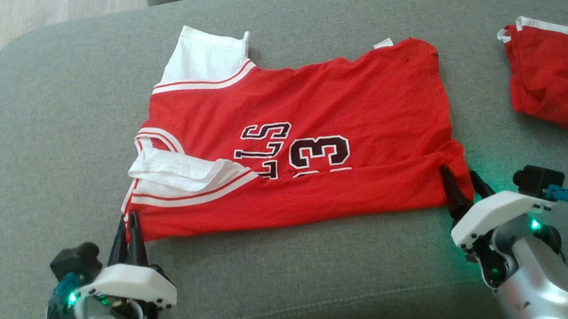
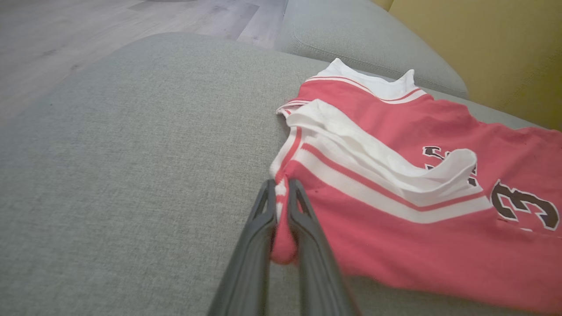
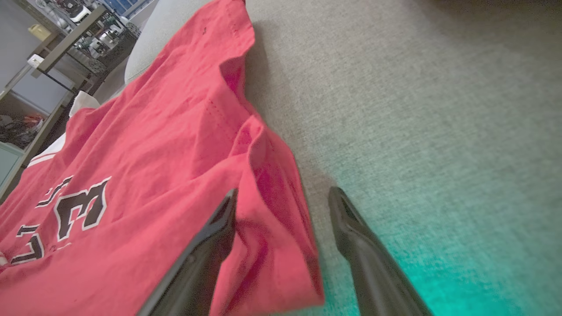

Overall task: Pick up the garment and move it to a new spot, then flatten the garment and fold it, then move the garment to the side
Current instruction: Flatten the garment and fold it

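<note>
garment: you see the red jersey (image 1: 310, 101) lying half-folded on the grey sofa cushion (image 1: 60, 146) | left end effector (image 1: 129, 218): pressed together, pinching its near left corner | right end effector (image 1: 462, 173): spread, straddling the near right corner | another red garment (image 1: 556, 77) lies apart, far right

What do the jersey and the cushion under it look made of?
Red jersey: thin, soft knit, likely cotton or polyester, matte; it creases and folds limply. Cushion: grey woven upholstery cloth, matte; a coarse flecked weave shows.
</note>
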Controlling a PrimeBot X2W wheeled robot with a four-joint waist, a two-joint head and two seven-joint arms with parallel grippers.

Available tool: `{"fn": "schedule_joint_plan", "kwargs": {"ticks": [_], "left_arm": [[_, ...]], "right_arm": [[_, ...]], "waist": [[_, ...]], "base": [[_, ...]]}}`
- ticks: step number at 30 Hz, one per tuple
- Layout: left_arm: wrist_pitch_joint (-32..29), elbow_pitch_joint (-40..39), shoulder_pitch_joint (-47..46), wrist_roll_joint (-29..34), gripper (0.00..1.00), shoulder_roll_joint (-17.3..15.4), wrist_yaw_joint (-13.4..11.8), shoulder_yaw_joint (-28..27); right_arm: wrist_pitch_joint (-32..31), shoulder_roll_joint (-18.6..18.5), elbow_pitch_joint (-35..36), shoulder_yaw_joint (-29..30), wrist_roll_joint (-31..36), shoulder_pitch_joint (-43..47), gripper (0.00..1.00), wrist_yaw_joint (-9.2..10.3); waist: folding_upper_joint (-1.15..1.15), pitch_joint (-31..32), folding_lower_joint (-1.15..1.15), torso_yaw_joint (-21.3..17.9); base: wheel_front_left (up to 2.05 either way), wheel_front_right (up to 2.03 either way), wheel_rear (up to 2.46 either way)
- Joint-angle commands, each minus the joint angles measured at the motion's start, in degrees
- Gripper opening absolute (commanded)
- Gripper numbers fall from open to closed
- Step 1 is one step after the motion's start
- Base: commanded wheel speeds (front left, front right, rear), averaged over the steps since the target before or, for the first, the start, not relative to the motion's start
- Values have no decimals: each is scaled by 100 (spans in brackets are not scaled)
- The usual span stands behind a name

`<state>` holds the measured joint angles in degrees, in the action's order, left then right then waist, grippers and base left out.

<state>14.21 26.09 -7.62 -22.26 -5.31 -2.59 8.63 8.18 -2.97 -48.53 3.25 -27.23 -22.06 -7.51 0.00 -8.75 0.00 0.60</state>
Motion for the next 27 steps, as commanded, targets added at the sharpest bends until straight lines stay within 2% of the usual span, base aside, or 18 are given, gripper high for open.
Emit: {"fn": "schedule_joint_plan", "kwargs": {"ticks": [1, 3, 4, 5, 10, 16, 22, 27], "left_arm": [[73, -190, -117, 40, 0, -118, -72, -225], [74, -197, -124, 36, 0, -131, -83, -246], [74, -198, -126, 36, 0, -138, -87, -252], [75, -193, -127, 39, 0, -149, -100, -261], [75, -147, -109, 57, 0, -176, -100, -229], [40, -121, -7, 147, 0, -236, -101, -97], [-59, -195, 164, 231, 0, -275, -147, 38], [-164, -310, 404, 265, 0, -273, -178, 159]], "right_arm": [[79, 9, -127, -192, -32, -186, 100, 2], [119, 9, -311, -245, -51, -278, 100, 2], [118, 9, -390, -294, -76, -322, 43, 2], [169, 9, -500, -427, -30, -391, 0, 2], [354, 9, -668, -472, 280, -462, 0, 2], [434, -59, -729, -161, 947, -505, 0, 2], [135, -226, -390, 251, 1495, -358, 0, 2], [-401, -243, 214, 596, 1908, -20, 0, 2]], "waist": [[0, -4, 0, 2], [0, -8, 0, 4], [0, -9, 0, 5], [0, -5, 0, -2], [0, 52, 0, -31], [0, 203, 0, -93], [0, 358, 0, -98], [0, 474, 0, -89]], "base": [[0, 0, 0], [0, 0, 0], [0, 0, 0], [0, 0, 0], [0, 0, 0], [0, 0, 0], [0, 0, 0], [0, 0, 0]]}}
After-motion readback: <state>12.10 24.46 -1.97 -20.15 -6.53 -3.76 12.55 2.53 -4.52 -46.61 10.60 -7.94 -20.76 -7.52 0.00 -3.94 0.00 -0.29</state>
